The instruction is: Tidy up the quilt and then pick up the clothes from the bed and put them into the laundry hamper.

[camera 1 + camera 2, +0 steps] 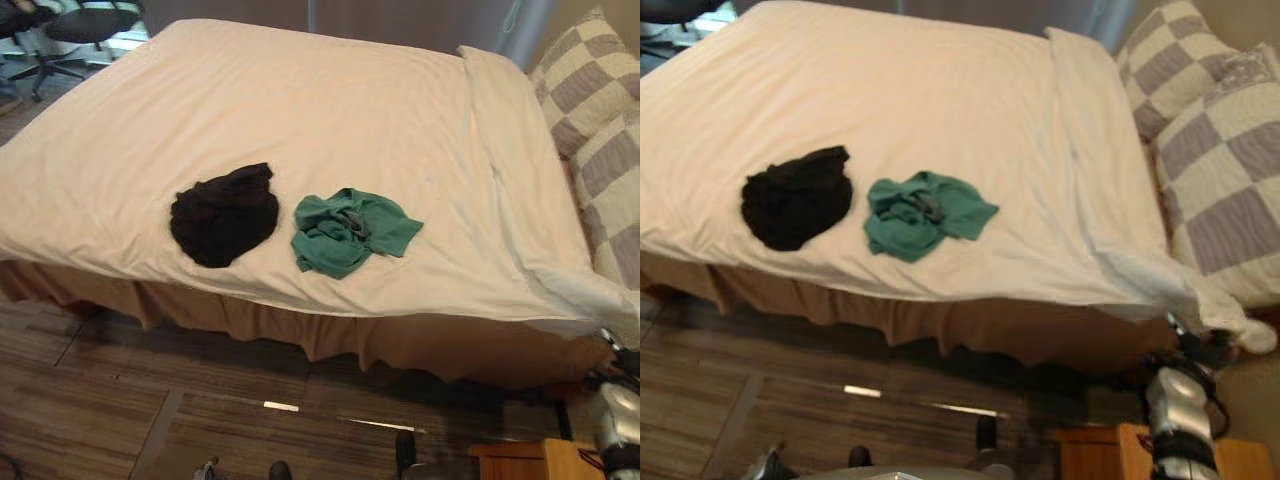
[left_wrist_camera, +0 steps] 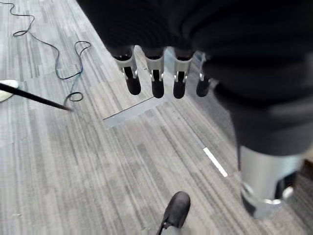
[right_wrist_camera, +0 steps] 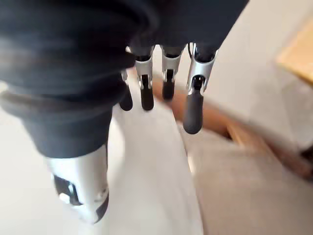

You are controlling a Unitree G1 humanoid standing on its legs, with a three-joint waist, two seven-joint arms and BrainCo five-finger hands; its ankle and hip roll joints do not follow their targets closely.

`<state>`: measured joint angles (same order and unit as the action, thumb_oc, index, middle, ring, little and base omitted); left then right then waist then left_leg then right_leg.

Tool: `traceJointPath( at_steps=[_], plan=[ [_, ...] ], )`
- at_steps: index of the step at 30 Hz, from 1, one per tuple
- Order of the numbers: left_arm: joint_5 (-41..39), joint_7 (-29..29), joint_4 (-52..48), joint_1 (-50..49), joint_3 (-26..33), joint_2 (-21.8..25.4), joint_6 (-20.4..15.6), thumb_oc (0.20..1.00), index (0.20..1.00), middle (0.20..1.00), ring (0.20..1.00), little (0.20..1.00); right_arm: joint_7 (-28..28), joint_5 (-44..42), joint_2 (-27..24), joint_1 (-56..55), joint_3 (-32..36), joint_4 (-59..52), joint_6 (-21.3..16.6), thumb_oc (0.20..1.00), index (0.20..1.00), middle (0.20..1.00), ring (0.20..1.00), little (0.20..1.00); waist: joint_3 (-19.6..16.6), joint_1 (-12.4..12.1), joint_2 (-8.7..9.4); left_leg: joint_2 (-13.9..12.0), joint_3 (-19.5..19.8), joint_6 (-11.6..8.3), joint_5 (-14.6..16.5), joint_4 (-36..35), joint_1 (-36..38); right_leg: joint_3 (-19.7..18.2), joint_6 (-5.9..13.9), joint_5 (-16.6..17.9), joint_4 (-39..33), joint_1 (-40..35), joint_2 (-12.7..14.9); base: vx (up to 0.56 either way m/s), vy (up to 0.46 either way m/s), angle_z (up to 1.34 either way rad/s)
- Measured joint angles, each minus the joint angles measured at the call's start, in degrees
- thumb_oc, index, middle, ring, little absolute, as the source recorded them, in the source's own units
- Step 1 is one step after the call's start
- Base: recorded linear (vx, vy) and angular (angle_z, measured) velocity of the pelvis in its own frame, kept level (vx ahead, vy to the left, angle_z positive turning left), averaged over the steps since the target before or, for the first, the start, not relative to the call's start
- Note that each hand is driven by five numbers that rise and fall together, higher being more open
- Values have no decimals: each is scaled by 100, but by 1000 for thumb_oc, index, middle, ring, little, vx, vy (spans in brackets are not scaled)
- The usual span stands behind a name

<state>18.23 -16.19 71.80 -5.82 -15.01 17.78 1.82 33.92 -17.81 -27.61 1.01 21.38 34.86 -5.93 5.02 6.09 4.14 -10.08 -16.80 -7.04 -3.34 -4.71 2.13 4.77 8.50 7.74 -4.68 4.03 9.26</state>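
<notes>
Floor (image 1: 200,420) of grey-brown planks lies nearest, and the left hand (image 2: 156,78) hangs over it with fingers straight and relaxed, holding nothing, well short of the bed (image 1: 300,330). The right hand (image 3: 166,83) hangs by the bed's near right corner, fingers likewise loose and empty, with pale quilt cloth just past the fingertips; the head views show that arm's silver forearm and dark hand beside a wooden nightstand (image 1: 1120,450). On the quilt (image 1: 300,120), close to the near edge, lie the two garments: a black bundle (image 1: 224,215) and, just beside it toward the robot's right but apart from it, a crumpled green garment (image 1: 350,232). Both sit ahead and to the left of the right hand, and I judge the green one the nearer to it, the black one better placed for the left. The quilt's turned-back band (image 1: 510,180) runs lengthwise toward the far side, its near end drooping off the corner by the right hand. Beyond it lie checked pillows (image 1: 1210,170). No hamper can be made out, and no legible writing.
</notes>
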Motion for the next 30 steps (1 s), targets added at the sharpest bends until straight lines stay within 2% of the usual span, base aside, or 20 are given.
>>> traceJointPath(
  at_steps=[2,7,8,9,10,12,14,16,17,20,22,23,24,27,30],
  plan=[
    [0,0,128,-107,105,-25,6,1000,1000,1000,1000,1000,299,309,-210,-135,83,-300,32,1000,1000,1000,1000,1000,2,183,-14,-2,-31,10,6,-29,18,-39,32,-13,-23,7,15,8,0,-20],
    [5,-18,118,156,135,-137,-7,1000,1000,1000,1000,1000,584,1202,-1125,177,-126,-634,238,1000,1000,1000,1000,1000,16,182,-187,-14,-135,73,34,-36,-2,-74,109,30,-25,85,32,-2,-6,-11],
    [5,-18,111,190,103,-227,-11,1000,1000,1000,1000,1000,598,1428,-1360,450,-317,-783,254,859,859,859,859,859,14,175,-284,-21,-130,73,34,-36,-7,-68,113,32,-25,85,29,0,0,0],
    [3,-16,114,213,80,-280,-11,1000,1000,1000,1000,1000,594,1562,-1464,570,-413,-843,232,485,485,485,485,485,5,161,-333,-33,-127,87,21,-35,-14,-67,113,34,-25,100,16,-45,-26,5],
    [4,-17,111,212,62,-315,-15,1000,1000,1000,1000,1000,590,1560,-1530,772,-569,-847,254,200,200,200,200,200,14,128,-393,-46,-110,103,9,-35,-52,-59,111,34,-25,109,4,-37,-19,3],
    [0,-18,102,271,-111,-340,-13,1000,1000,1000,1000,1000,505,1561,-1652,1438,-1032,-888,226,200,200,200,200,200,86,109,-536,-57,-85,129,-95,-33,-230,-61,93,99,-24,315,-20,-181,-46,7],
    [-73,-26,55,328,-344,-315,-35,1000,1000,1000,1000,1000,433,1492,-1846,2403,-1840,-294,212,200,200,200,200,200,261,35,-636,-18,-68,83,-237,2,-417,-62,137,206,-23,523,-21,-194,-30,-1],
    [-197,-50,-11,621,-492,-291,-93,1000,1000,1000,1000,1000,316,1474,-2168,3160,-2209,65,179,200,200,200,200,200,612,-14,-738,57,-18,160,-304,2,-635,-72,119,272,-14,709,43,-159,-26,9],
    [-252,-140,-223,918,-538,-267,-218,1000,1000,1000,1000,1000,225,1261,-2402,4116,-2456,647,125,200,200,200,200,200,1106,-137,-922,125,0,173,-443,4,-925,-117,115,371,19,1000,94,-122,-31,19],
    [-479,-202,-361,1041,-476,-242,-273,1000,1000,1000,1000,1000,125,1107,-2414,4350,-2480,1045,138,200,200,200,200,200,1503,-252,-1085,144,-1,210,-476,8,-1115,-154,35,422,75,1222,86,-138,7,5],
    [-721,-267,-575,1027,-476,-186,-346,1000,1000,1000,1000,1000,74,991,-2414,4667,-2585,1645,72,200,200,200,200,200,1704,-234,-1102,162,-57,201,-478,161,-1419,-248,-1,352,438,1689,126,-91,-4,-17],
    [-908,-316,-586,1172,-460,-197,-395,1000,1000,1000,1000,1000,20,758,-2381,4764,-2451,2023,185,200,200,200,200,200,2030,-151,-1155,196,-71,215,-484,159,-1577,-293,0,343,541,1896,169,-92,-17,-13],
    [-918,-331,-592,1210,-453,-198,-397,1000,1000,1000,1000,1000,12,638,-2311,4560,-2385,2045,179,200,200,200,200,200,2184,-139,-1182,225,-125,218,-490,186,-1582,-332,2,344,577,1944,168,-103,-29,-18],
    [-1081,-378,-595,1378,-193,-187,-387,1000,1000,1000,1000,1000,23,433,-1873,4251,-1956,1966,-271,200,200,200,200,200,2489,-17,-1156,187,-149,222,-480,243,-1603,-399,-40,221,917,2129,157,-51,-47,-9],
    [-1139,-403,-603,1653,-42,-143,-387,1000,1000,1000,1000,1000,-64,322,-1518,3842,-1704,2003,-330,200,200,200,200,200,2499,-4,-1043,144,-87,229,-463,389,-1557,-368,-111,-58,1359,2170,126,-28,-30,12]
  ],
)
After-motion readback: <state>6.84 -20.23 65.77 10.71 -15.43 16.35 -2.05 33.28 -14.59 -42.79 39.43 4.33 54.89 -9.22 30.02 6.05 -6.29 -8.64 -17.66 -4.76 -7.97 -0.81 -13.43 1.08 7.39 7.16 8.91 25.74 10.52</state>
